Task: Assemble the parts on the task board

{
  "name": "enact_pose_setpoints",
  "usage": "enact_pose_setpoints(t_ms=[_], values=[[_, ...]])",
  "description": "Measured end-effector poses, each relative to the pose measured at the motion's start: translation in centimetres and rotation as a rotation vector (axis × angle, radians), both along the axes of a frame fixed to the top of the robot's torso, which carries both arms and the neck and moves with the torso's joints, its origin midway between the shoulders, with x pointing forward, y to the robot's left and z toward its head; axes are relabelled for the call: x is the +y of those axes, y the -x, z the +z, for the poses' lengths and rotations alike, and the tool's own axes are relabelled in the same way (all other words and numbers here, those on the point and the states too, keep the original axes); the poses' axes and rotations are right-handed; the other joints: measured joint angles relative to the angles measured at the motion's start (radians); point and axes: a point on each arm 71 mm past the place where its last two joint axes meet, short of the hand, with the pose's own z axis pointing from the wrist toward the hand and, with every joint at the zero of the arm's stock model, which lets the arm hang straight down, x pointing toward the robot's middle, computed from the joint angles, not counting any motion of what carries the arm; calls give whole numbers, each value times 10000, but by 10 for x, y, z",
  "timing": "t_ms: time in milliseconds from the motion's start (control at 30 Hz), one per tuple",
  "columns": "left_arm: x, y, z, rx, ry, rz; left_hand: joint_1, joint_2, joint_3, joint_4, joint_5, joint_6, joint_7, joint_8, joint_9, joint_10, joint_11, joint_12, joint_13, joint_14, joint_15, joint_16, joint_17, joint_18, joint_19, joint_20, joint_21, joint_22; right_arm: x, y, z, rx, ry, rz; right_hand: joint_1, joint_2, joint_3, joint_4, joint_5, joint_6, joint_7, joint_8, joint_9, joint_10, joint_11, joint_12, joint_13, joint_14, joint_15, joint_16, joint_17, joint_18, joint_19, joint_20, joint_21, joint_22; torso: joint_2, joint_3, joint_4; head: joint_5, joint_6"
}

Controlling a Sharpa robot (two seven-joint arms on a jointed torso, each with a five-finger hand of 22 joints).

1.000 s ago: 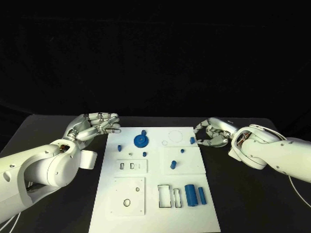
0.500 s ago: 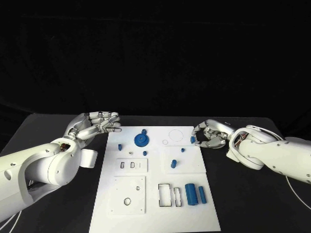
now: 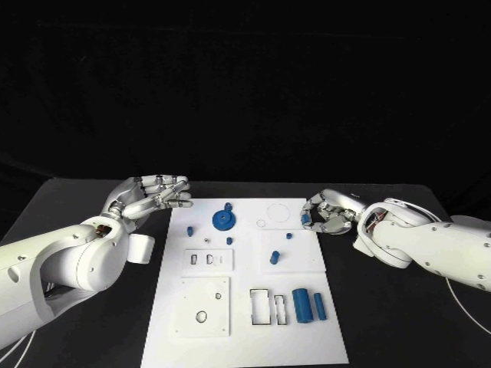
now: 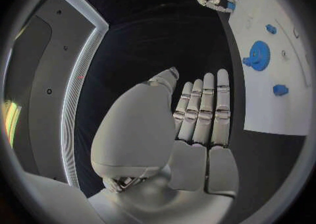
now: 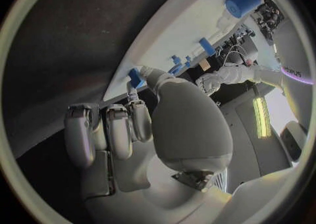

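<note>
Right hand (image 3: 332, 215) sits at the task board's (image 3: 245, 322) far right edge, fingers curled in around a small blue part (image 3: 304, 221) at that edge; it looks pinched in the right wrist view (image 5: 136, 78), but I cannot tell for sure whether it is lifted or only touched. Left hand (image 3: 152, 195) hovers just off the board's far left corner, fingers straight and pressed together, holding nothing. On the board: blue gear (image 3: 222, 221) near the far left, with small blue pegs (image 3: 188, 230) beside it; a blue peg (image 3: 275, 257) mid-board; two blue cylinders (image 3: 308, 306) near the right edge, next to open rectangular slots (image 3: 265, 307); a white plate with holes (image 3: 202, 307) to the left of those. Judgement: early stage, since most parts lie loose, the slots look unfilled, and nearly all the fitting is left. No brand, label or writing can be read on the board or parts.
</note>
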Motion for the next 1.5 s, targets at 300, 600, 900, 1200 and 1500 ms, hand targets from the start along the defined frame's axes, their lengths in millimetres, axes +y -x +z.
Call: enact_pose_setpoints(t_ms=[300,600,900,1200,1500], values=[[1,0,0,5,-6,12,0,0,28,-28,0,0,0,0,10,36,36,0,0,0,0,0,8,0,0,0,0,-1,1,-1,-1,-9,-27,-21,26,262,191,-88,-60,524,-212,277,77,132,-153,52,-1,1,-112,40,-1,-1,1,-111,68,-1,0,6,2,13,-17],[1,0,0,10,-11,18,0,0,28,-28,0,0,0,0,9,36,36,0,0,0,0,0,7,0,0,0,0,-3,1,-1,0,-201,-83,-115,148,512,522,-308,-455,703,-316,537,140,168,-368,90,-1,2,-289,40,-2,1,1,-255,185,7,0,6,-8,24,-41],[2,-1,0,18,-25,40,0,0,27,-28,0,0,0,0,9,36,36,0,0,0,0,0,6,0,0,0,0,-3,24,10,9,-546,-554,192,171,749,742,-417,-580,697,-321,537,135,151,-456,40,-2,36,-323,99,-3,0,1,-327,512,6,-15,10,-11,84,-50],[1,-2,-1,23,-34,48,0,0,27,-28,0,0,0,0,8,36,36,0,1,0,0,0,20,0,0,0,0,9,77,28,30,-641,-1104,757,78,843,826,-425,-615,677,-340,536,119,133,-473,-38,-2,37,-324,99,-3,0,1,-327,589,5,-92,-28,-35,140,-81],[-5,-7,-3,23,-32,0,0,0,27,-28,0,0,0,0,7,36,35,0,1,0,0,0,19,0,0,0,0,8,142,42,31,-507,-1032,1285,-14,934,826,-424,-540,655,-356,535,106,133,-473,-38,-3,37,-323,99,-4,0,1,-326,588,4,-230,-107,-31,263,-194]])
